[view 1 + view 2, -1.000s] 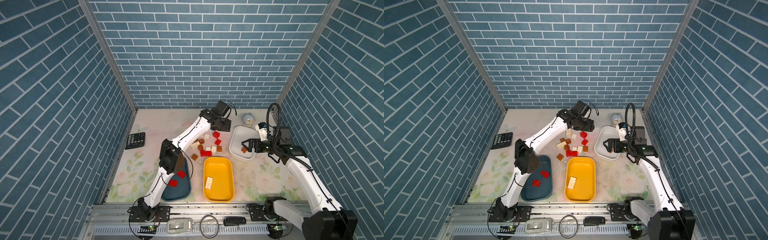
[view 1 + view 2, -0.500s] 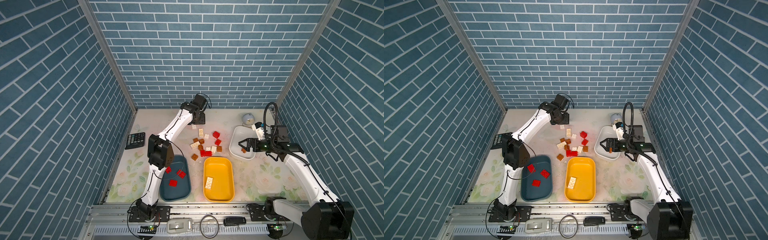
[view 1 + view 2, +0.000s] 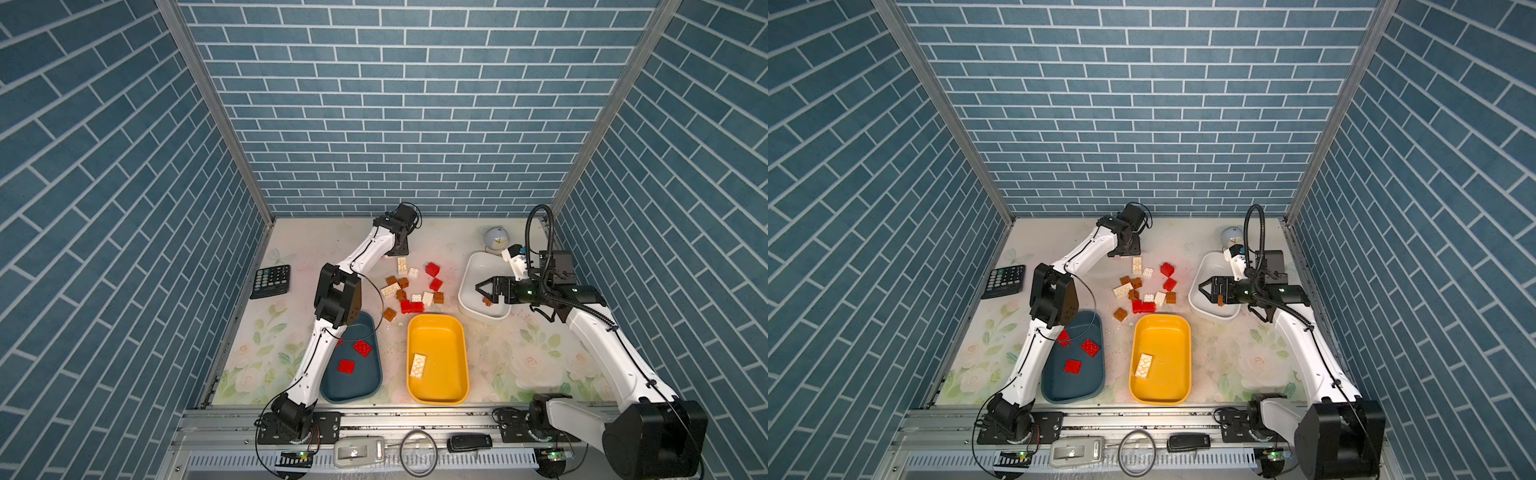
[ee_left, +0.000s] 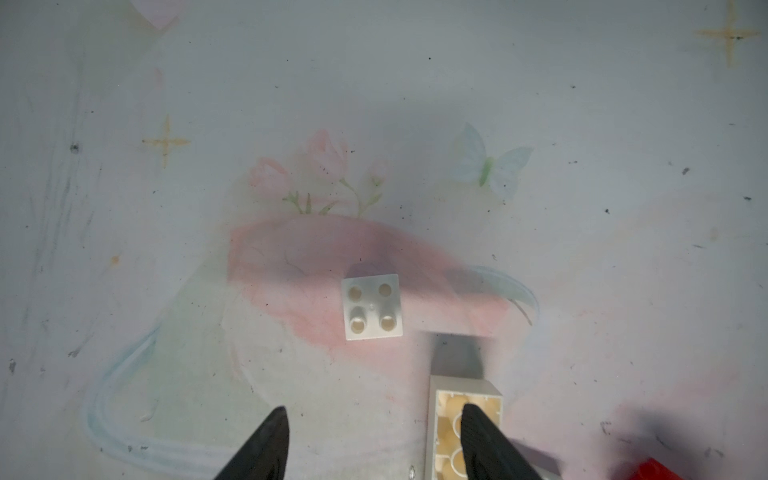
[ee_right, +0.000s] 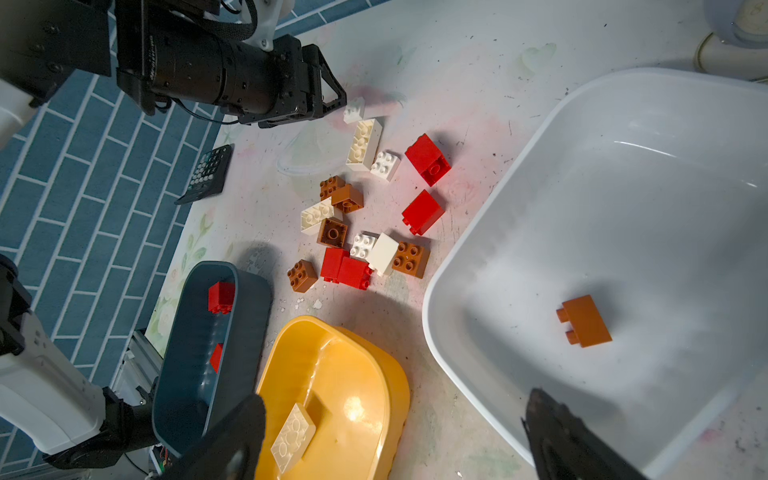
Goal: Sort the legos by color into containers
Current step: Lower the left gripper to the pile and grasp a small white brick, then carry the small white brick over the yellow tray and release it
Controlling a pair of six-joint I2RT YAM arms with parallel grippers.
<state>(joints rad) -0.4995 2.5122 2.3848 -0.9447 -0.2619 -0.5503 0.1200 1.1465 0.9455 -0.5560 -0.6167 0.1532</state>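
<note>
Loose red, cream and brown legos lie in a cluster mid-table. My left gripper hovers at the cluster's far left edge, open with nothing between its fingers. Just ahead of it sits a small white square brick, and one finger overlaps an upturned oblong cream brick. My right gripper stands wide open over the white tray, which holds one brown brick. The yellow tray holds a cream brick. Red bricks lie in the teal tray.
A black calculator lies by the left wall. A small round grey object stands behind the white tray. Blue brick-pattern walls close in three sides, and a metal rail runs along the front edge.
My left gripper swung left from the cluster's far right side to its far left edge, and is moving lower. The right gripper stayed open over the white tray.
</note>
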